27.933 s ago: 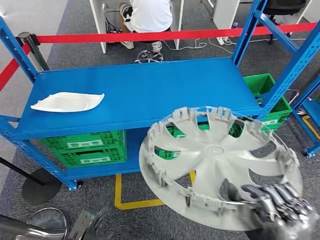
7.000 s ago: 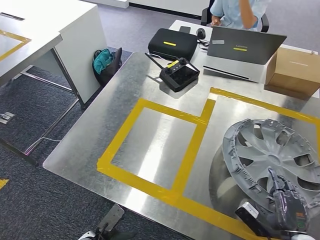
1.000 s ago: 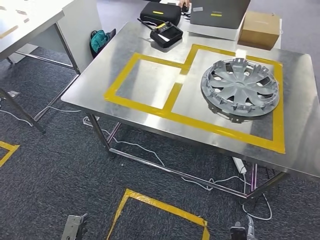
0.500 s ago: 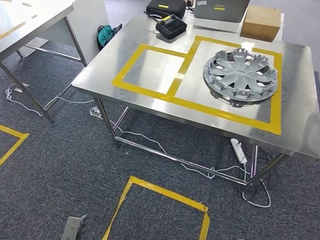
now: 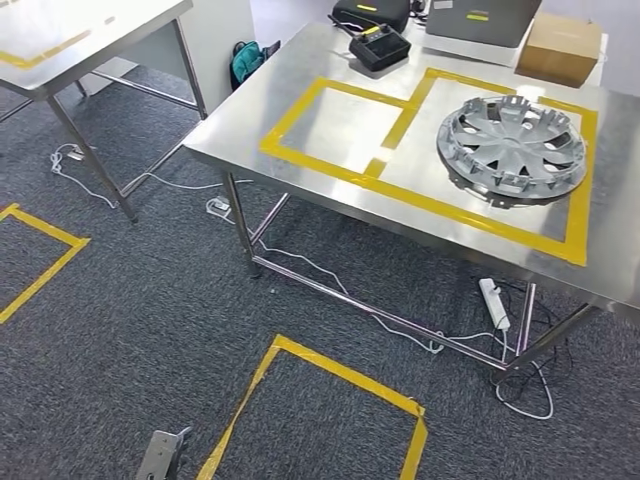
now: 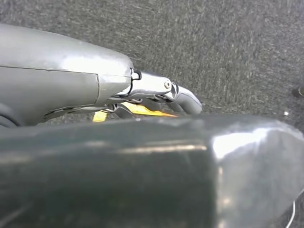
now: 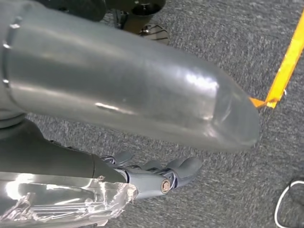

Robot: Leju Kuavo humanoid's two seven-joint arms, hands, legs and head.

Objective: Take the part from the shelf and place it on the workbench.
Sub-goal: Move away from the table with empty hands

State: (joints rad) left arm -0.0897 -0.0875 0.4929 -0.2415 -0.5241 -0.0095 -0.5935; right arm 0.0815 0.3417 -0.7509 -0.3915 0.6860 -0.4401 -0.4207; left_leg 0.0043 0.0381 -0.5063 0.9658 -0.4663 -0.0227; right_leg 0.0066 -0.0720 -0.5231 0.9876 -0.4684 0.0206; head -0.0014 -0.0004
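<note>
Now the hubcap [image 5: 512,146] is lying on the workbench [image 5: 317,175], inside the right taped square. Both hands, left [image 6: 157,92] and right [image 7: 157,178], are hanging loose, holding nothing. It is probably light, stiff plastic, best gripped at the rim.

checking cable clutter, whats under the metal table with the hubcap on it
Under the metal table, on the carpet, lie a white power strip and loose cables near its steel legs. The tabletop hides whatever lies farther back under it.
</note>
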